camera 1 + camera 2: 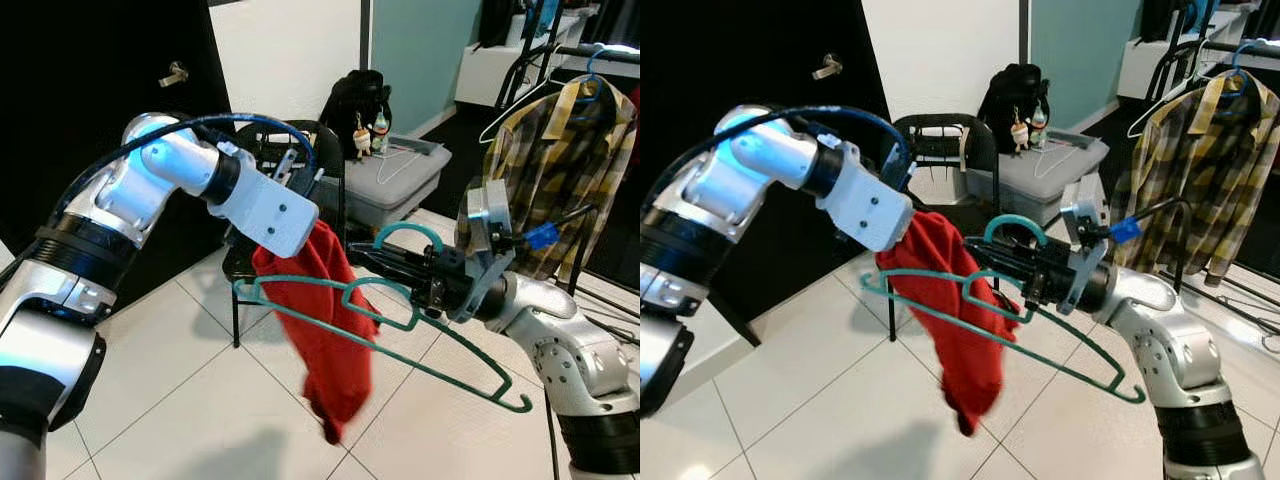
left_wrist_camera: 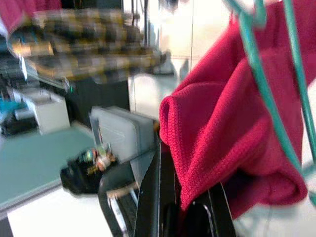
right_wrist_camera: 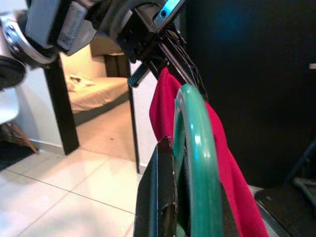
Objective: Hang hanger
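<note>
A teal plastic hanger (image 1: 420, 355) is held out in mid-air over the tiled floor, its hook (image 1: 405, 232) pointing up. My right gripper (image 1: 385, 265) is shut on the hanger's neck just below the hook; in the right wrist view the teal hanger (image 3: 197, 173) runs between the black fingers (image 3: 160, 197). A red knitted cloth (image 1: 325, 350) hangs behind the hanger and droops below it. My left gripper (image 2: 185, 207) is shut on the cloth's upper edge, and the red cloth (image 2: 232, 123) bunches over its fingers. In the eye views the cloth hides the left fingertips.
A black chair (image 1: 300, 140) stands right behind the cloth. Beyond it are a grey storage box (image 1: 400, 180) and a black bag (image 1: 355, 105). At the right a plaid shirt (image 1: 550, 170) hangs on a clothes rack. On the left is a dark door (image 1: 100, 80).
</note>
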### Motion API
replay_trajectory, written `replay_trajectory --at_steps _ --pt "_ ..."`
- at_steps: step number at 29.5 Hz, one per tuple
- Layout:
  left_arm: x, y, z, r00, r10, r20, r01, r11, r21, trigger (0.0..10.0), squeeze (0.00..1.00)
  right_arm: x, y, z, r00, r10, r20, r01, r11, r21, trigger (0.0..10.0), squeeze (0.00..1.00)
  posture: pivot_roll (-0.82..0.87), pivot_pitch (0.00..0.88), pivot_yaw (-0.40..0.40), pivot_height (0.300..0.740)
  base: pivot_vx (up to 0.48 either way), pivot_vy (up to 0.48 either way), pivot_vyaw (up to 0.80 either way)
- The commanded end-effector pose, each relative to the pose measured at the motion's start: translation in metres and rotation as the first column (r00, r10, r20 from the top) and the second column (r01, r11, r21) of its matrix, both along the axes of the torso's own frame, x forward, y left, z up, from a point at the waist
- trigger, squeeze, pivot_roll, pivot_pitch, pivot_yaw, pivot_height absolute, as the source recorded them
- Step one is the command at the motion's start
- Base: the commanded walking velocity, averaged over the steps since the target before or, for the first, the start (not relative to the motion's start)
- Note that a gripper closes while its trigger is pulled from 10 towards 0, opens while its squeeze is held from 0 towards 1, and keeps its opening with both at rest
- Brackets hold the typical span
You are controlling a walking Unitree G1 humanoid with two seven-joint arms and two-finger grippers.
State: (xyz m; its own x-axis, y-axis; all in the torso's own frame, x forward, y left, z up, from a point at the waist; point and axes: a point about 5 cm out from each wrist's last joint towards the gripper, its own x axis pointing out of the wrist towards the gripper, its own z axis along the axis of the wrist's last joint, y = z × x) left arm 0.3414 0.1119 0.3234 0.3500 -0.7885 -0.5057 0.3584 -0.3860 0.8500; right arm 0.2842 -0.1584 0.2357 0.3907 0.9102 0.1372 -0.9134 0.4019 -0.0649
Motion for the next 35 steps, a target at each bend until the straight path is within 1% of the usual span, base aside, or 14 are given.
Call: replay_trajectory --at_steps 1,5,8,10,11,13,16,23,29,33,35 --pt "0.003 0.010 0.011 0.998 0.049 0.044 -0.049 0.999 -0.011 10.0 0.00 0.000 -0.002 0.003 1.000 -0.015 0.019 0.015 1.000 -0.006 10.0 0.00 -0.06 0.000 0.084 0.740 0.000 0.000 0.00" --pt "0.015 0.021 0.009 0.986 0.165 0.032 -0.163 0.984 -0.068 10.0 0.00 -0.005 -0.007 0.001 0.999 -0.028 0.020 0.029 0.999 -0.039 10.0 0.00 -0.07 0.000 0.088 0.740 0.000 0.000 0.00" --pt "0.020 0.024 0.008 0.979 0.203 0.023 -0.200 0.975 -0.099 10.0 0.00 -0.008 -0.009 0.000 1.000 -0.025 0.017 0.026 0.998 -0.062 10.0 0.00 -0.08 0.000 0.088 0.740 0.000 0.000 0.00" --pt "0.020 0.024 0.008 0.979 0.204 0.023 -0.201 0.974 -0.101 10.0 0.00 -0.008 -0.009 0.000 1.000 -0.025 0.017 0.026 0.998 -0.064 10.0 0.00 -0.08 0.000 0.088 0.740 0.000 0.000 0.00" --pt "0.021 0.024 0.007 0.978 0.209 0.024 -0.206 0.973 -0.102 10.0 0.00 -0.010 -0.009 -0.003 1.000 -0.022 0.005 0.023 0.996 -0.088 10.0 0.00 -0.08 0.000 0.087 0.740 0.000 0.000 0.00" --pt "0.022 0.023 0.008 0.977 0.209 0.031 -0.205 0.973 -0.104 10.0 0.00 -0.011 -0.008 -0.007 1.000 -0.025 -0.002 0.024 0.994 -0.109 10.0 0.00 -0.08 0.000 0.090 0.740 0.000 0.000 0.00" --pt "0.022 0.021 0.010 0.979 0.202 0.039 -0.197 0.975 -0.105 10.0 0.00 -0.011 -0.008 -0.009 0.999 -0.032 -0.001 0.032 0.993 -0.117 10.0 0.00 -0.08 0.000 0.092 0.740 0.000 0.000 0.00" --pt "0.020 0.017 0.013 0.985 0.168 0.046 -0.163 0.983 -0.089 10.0 0.00 -0.008 -0.011 -0.006 0.998 -0.069 0.013 0.070 0.991 -0.112 10.0 0.00 -0.08 0.000 0.097 0.740 0.000 0.000 0.00" --pt "0.020 0.015 0.013 0.986 0.159 0.041 -0.155 0.984 -0.087 10.0 0.00 -0.006 -0.011 -0.005 0.996 -0.085 0.024 0.087 0.990 -0.114 10.0 0.00 -0.08 0.000 0.099 0.740 0.000 0.000 0.00" --pt "0.021 0.016 0.012 0.984 0.174 0.038 -0.170 0.981 -0.088 10.0 0.00 -0.005 -0.010 -0.004 0.994 -0.100 0.035 0.103 0.988 -0.112 10.0 0.00 -0.09 0.000 0.100 0.740 0.000 0.000 0.00" --pt "0.024 0.018 0.012 0.980 0.197 0.037 -0.193 0.977 -0.092 10.0 0.00 -0.004 -0.010 -0.003 0.993 -0.109 0.042 0.113 0.987 -0.112 10.0 0.00 -0.09 0.000 0.101 0.740 0.000 0.000 0.00"
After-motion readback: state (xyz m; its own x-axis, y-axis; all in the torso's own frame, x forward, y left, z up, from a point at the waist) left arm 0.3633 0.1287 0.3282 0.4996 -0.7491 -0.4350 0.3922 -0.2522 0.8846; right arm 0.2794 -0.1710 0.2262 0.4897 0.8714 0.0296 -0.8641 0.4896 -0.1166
